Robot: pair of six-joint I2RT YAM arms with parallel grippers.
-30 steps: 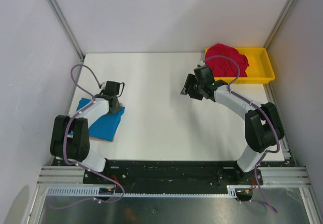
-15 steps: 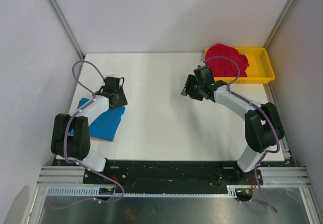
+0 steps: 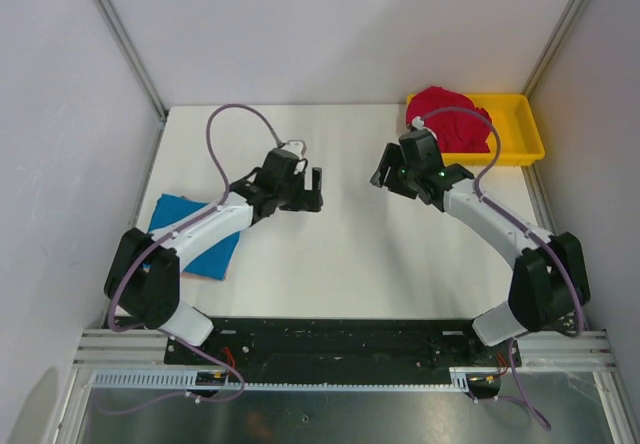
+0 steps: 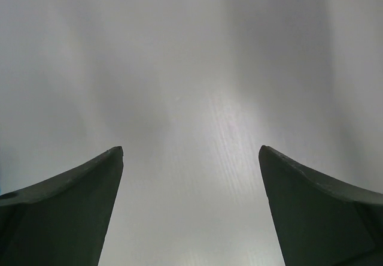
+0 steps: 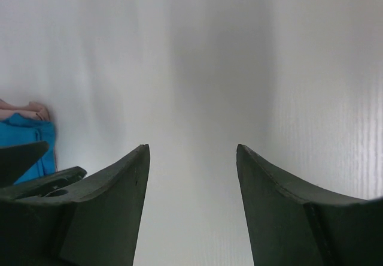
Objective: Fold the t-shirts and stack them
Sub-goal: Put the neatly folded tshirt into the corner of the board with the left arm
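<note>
Nearest the arm bases, on the left side of the white table [image 3: 340,274], the bright blue cloth t-shirt [image 3: 195,242] lies folded flat. A dusty pink cloth t-shirt [image 5: 23,107] sits under it. Only a thin edge of the pink shows past the blue, so I cannot tell how it is folded.

Further out, towards the middle of the table, the left gripper [image 3: 310,192] hangs over bare tabletop, well clear of the blue shirt. Its two dark fingers [image 4: 72,200] are spread wide, with only white surface between them. The right gripper [image 3: 383,176] faces it from the other side with a gap of bare table between the two. Its jaws are parted as well, though less widely, and hold nothing. Its wrist camera looks across the table to the blue and pink cloth at the far left of its view.

At the far right corner stands the shallow yellow plastic tray [image 3: 527,134]. The crimson red cloth t-shirt [image 3: 452,116] is heaped in its left end, unfolded and rumpled, just behind the right gripper.
</note>
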